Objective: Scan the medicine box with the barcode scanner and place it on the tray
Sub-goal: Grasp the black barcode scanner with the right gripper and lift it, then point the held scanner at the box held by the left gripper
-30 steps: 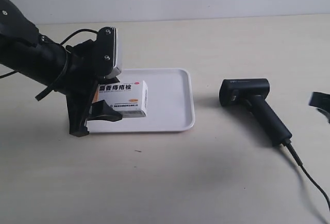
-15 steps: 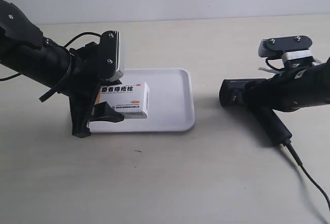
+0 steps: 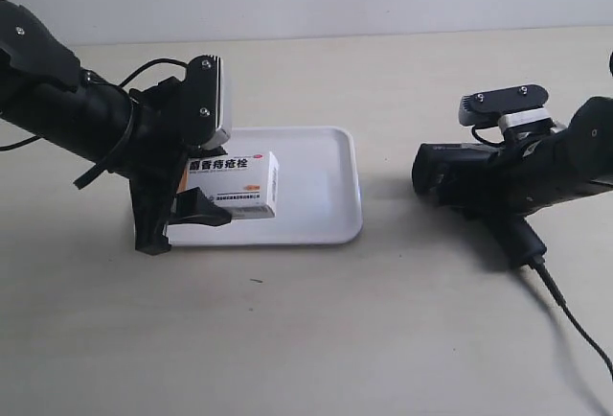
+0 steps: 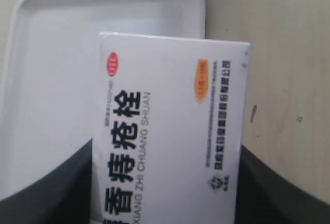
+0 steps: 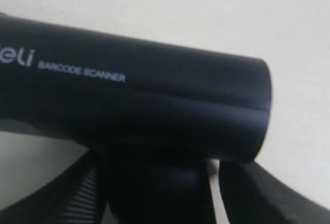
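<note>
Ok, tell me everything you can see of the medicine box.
The medicine box is a flat white carton, seemingly cardboard, with black Chinese lettering, pinyin "XIANG ZHI CHUANG SHUAN", a red OTC oval and an orange mark. The left gripper clamps it by one end, printed face toward the exterior camera, over the white tray. Whether it touches the tray is unclear.

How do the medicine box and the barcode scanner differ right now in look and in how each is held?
The medicine box is a white flat carton with black lettering; the barcode scanner is black and pistol-shaped, trailing a cable. The box is clamped in the left gripper over the tray; the scanner lies off the tray on the table. Whether the right gripper grips it is unclear. Each has one arm at it.
</note>
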